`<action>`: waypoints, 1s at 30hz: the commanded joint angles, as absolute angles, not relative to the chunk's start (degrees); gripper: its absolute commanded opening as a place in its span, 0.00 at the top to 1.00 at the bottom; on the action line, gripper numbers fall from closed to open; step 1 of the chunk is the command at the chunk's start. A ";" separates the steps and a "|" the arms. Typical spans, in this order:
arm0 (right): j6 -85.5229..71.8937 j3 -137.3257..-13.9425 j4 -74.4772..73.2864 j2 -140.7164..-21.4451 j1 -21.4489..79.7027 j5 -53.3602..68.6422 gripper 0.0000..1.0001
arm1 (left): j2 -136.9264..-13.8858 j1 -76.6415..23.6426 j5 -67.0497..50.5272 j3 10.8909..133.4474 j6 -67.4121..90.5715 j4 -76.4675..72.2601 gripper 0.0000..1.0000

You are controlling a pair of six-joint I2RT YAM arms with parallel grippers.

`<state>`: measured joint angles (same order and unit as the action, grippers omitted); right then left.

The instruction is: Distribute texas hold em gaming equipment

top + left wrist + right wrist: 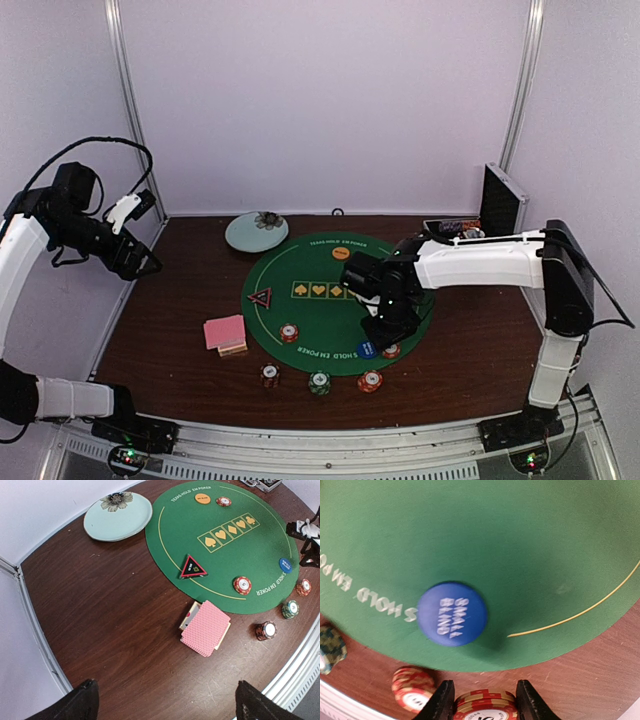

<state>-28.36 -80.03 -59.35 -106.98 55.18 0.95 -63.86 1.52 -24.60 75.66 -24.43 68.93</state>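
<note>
Six chip stacks show across the views, and by my reading you are roughly midway. Already on the green mat (310,270) lie the orange button (341,253), the blue button (452,613), the triangle marker (193,567), a near red stack (242,585) and a far red stack (223,501) beside the orange button.

Your right gripper (484,690) pinches the held red stack (485,707) just off the mat's near rim, close to the blue button. Whether that stack is lifted or resting on the wood is hard to tell from so close. Your left gripper (165,687) is spread wide and empty, high over the left of the table (100,620).

Left to do, I judge: the dark stack (266,630), the green stack (290,609) and the outer red stack (303,586) sit off the mat along its near rim. The pink-backed cards (206,627) lie in one pile on the wood, undealt.

For room, you have bare wood between the plate (118,516) and the cards. The near side is tighter, since the off-mat stacks sit close to the metal rail (300,670) at the table's edge. The case (497,200) stands at the far right corner. Your right arm spans the mat's right half, so keep the left arm to its own side.
</note>
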 commanded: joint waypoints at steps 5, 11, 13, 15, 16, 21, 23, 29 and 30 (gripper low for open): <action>-27.07 -77.52 -53.57 -109.40 50.43 -0.92 0.77 | -63.36 1.92 -24.92 77.32 -24.99 68.88 0.02; -27.05 -78.13 -51.37 -113.00 49.83 -0.18 0.77 | -63.44 1.89 -24.56 77.76 -25.29 68.96 0.03; -27.14 -78.25 -51.15 -113.64 49.75 -0.18 0.77 | -63.46 1.92 -24.43 77.78 -25.39 68.99 0.02; -27.23 -77.88 -50.78 -113.90 49.62 -0.35 0.76 | -63.59 1.93 -24.46 77.85 -25.40 69.01 0.02; -27.29 -77.76 -50.61 -113.86 49.53 -0.64 0.76 | -63.55 1.90 -24.38 77.82 -25.44 69.00 0.02; -27.50 -77.07 -49.56 -113.62 49.27 -1.14 0.75 | -63.76 1.88 -24.67 77.69 -25.42 68.99 0.03; -27.51 -77.08 -49.47 -113.60 49.15 -1.54 0.75 | -63.73 1.86 -24.70 77.78 -25.40 68.99 0.02; -27.42 -76.81 -49.44 -112.43 48.96 -2.82 0.67 | -63.64 1.90 -24.70 77.27 -25.41 68.99 0.02; -27.42 -76.82 -49.48 -112.28 48.96 -2.97 0.59 | -63.57 1.93 -24.70 77.26 -25.40 68.99 0.03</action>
<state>-27.22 -77.84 -52.71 -112.71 49.63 0.14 -63.86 1.52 -24.43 76.42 -24.67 69.10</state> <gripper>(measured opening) 0.408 0.976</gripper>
